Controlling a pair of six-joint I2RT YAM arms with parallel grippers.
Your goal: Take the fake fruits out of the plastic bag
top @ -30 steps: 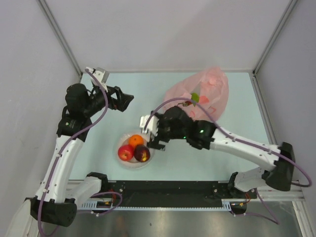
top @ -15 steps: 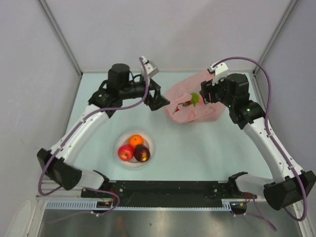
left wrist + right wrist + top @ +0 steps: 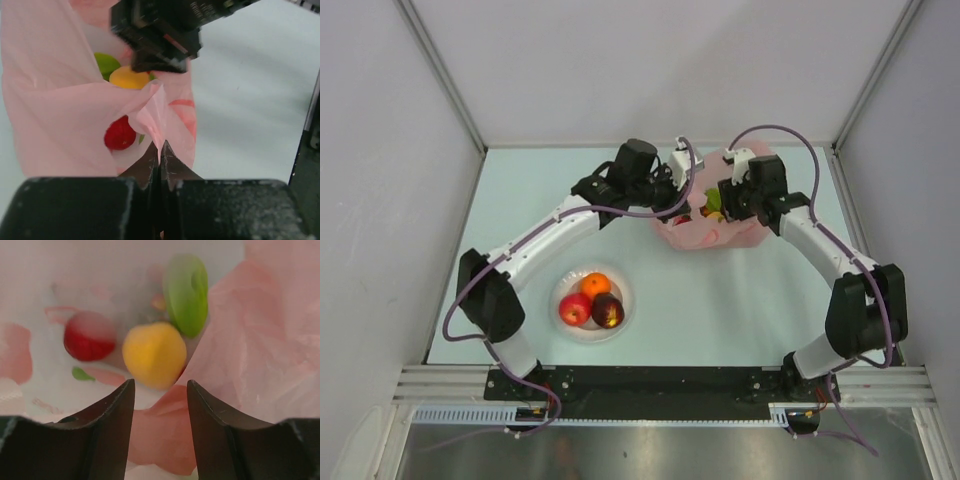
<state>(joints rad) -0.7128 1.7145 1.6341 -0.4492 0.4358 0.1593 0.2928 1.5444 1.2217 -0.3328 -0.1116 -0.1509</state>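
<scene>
Fruits (image 3: pixel 595 284) — three on plate (image 3: pixel 590 336), three seen in bag (image 3: pixel 60 115); left gripper (image 3: pixel 160 150) pinches bag, right gripper (image 3: pixel 160 390) half-open.

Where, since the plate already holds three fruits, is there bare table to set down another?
Widest bare table lies between the plate and the right arm, on the near side of the plastic bag. Another patch sits at the far left corner, beyond the left arm. Crowded: the bag's mouth, where left hand and right hand meet.
</scene>
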